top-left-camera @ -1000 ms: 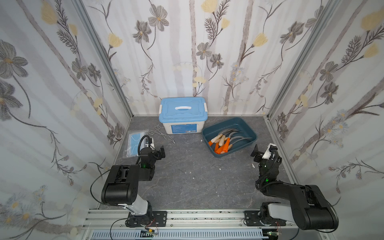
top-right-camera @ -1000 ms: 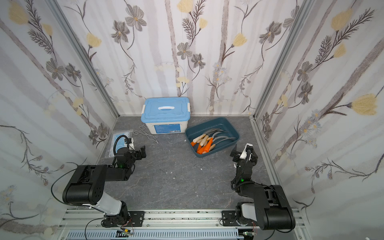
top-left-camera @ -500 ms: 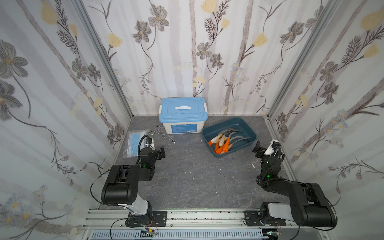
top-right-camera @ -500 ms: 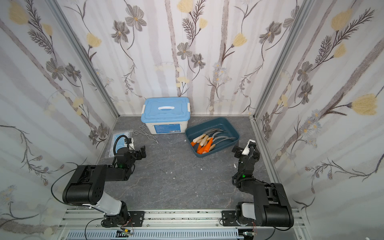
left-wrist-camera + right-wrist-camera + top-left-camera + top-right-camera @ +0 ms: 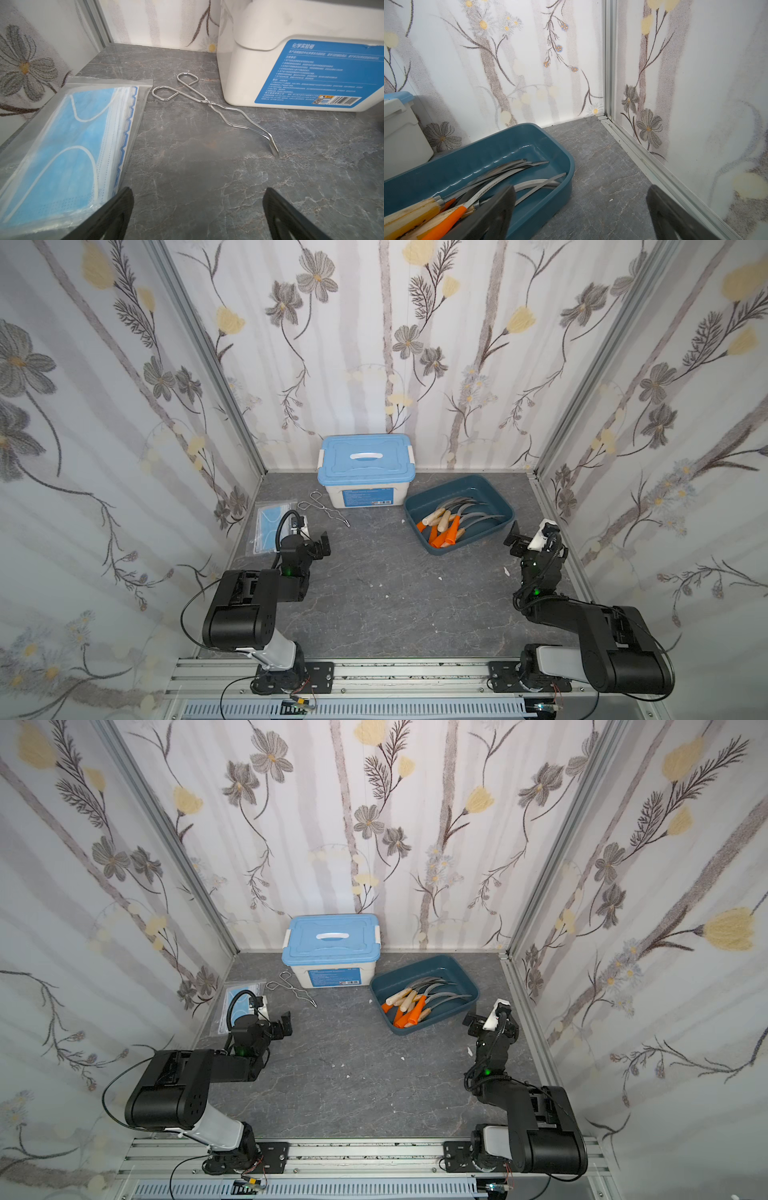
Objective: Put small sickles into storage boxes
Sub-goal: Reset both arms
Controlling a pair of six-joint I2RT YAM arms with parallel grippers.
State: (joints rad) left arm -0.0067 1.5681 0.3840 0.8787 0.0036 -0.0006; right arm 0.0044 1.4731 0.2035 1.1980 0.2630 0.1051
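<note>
Small sickles (image 5: pixel 453 522), grey curved blades on orange or wooden handles, in teal plastic tray (image 5: pixel 478 492): likely light, stiff, sharp, so grasp handles; left claw (image 5: pixel 197 193) and right claw (image 5: pixel 581 191) wide open, empty.

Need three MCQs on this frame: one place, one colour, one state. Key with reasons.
1. The sickles in the teal tray have handles: A) all black; B) orange or pale wood; C) all blue.
2. The wire tongs lie: A) in the tray; B) on the table between mask pack and white box; C) on that box's lid.
3. The left gripper and right gripper are: A) both open, empty; B) both shut; C) each holding a sickle.
Key: B, both colours show; B, seen in the left wrist view; A, jaws apart, nothing between.
</note>
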